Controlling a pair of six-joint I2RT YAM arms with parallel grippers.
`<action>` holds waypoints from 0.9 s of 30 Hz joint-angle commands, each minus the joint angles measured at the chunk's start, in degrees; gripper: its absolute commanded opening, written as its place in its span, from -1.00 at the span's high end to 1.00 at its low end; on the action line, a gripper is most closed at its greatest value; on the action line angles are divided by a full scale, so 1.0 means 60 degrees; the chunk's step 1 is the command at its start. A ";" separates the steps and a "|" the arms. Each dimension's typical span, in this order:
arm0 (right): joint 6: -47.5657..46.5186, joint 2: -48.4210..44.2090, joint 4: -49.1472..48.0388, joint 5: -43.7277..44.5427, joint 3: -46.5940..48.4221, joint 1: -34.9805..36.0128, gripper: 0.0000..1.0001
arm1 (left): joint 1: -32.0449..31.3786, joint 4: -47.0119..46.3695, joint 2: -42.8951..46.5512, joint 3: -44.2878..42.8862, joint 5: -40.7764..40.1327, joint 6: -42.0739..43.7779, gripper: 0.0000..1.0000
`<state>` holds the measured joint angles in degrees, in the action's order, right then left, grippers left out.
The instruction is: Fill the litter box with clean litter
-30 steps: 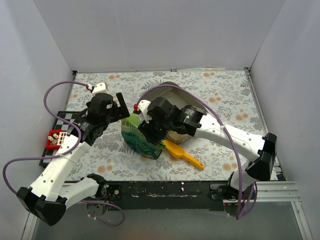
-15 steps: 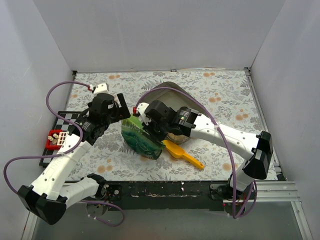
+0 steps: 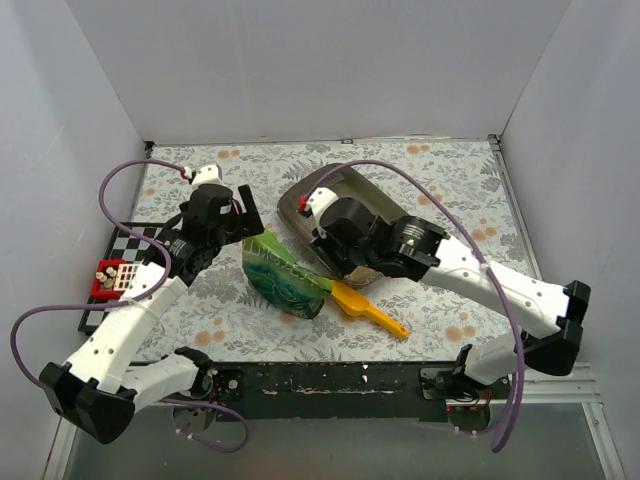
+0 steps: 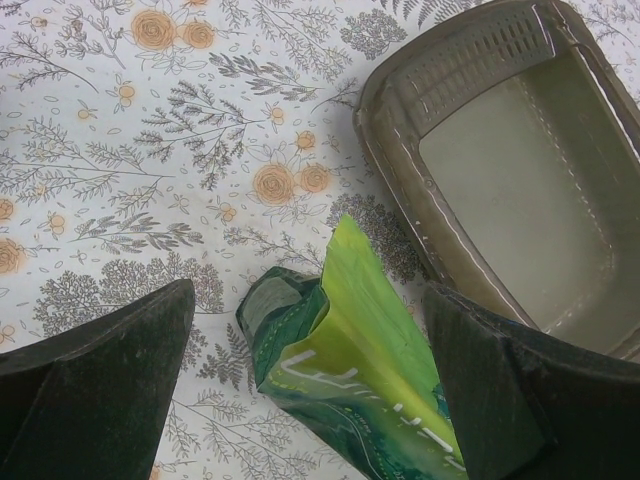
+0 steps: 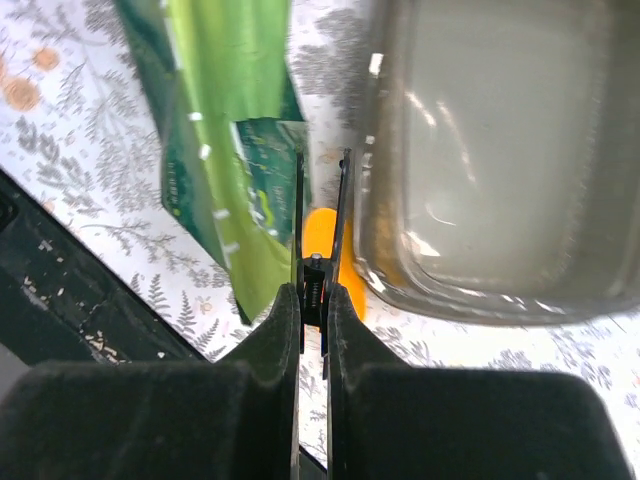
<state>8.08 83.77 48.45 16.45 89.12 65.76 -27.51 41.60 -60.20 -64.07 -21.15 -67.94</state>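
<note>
Mid-frame we count one shallow grey-brown plastic litter box [image 3: 297, 203], one glossy green bag [image 3: 283, 278]; left gripper [image 4: 308, 293] spread, right gripper [image 5: 314, 295] closed and empty.

Bag [image 4: 350, 350] left of litter box [image 4: 395, 120], scoop [image 3: 368, 310] before the box

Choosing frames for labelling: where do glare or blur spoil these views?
Right wrist: white glare streaks inside the shallow grey-brown plastic tray and on the glossy green bag; the right claw looks blurred near the lens. Left wrist: the left claw is dark and soft, bag sharp. Top: even, soft light.
</note>
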 commanded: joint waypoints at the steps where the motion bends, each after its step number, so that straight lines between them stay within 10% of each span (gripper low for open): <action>1: 0.1375 -0.0981 0.0961 0.2221 0.0409 -0.0119 0.97 | -0.0015 -0.0166 -0.0073 -0.0234 0.0053 0.0220 -0.96; 8: 0.3690 -0.1991 0.2370 0.3133 -0.1167 -0.2035 0.97 | -0.0015 -0.0415 -0.0264 -0.0454 0.0067 0.0308 -0.96; 21: 0.4982 -0.5216 0.0526 0.1963 -0.7364 -0.6723 0.97 | -0.0015 -0.1836 -0.0059 0.0454 0.1195 0.0132 -0.96; 27: 0.5465 -0.4894 0.0115 0.1523 -0.7794 -0.7809 0.97 | -0.0015 -0.1983 -0.0161 0.0396 0.1385 0.0045 -0.96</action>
<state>37.56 53.69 53.84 28.08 40.88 21.47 -27.51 31.83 -61.95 -61.45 -14.70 -67.22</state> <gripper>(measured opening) 0.094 0.982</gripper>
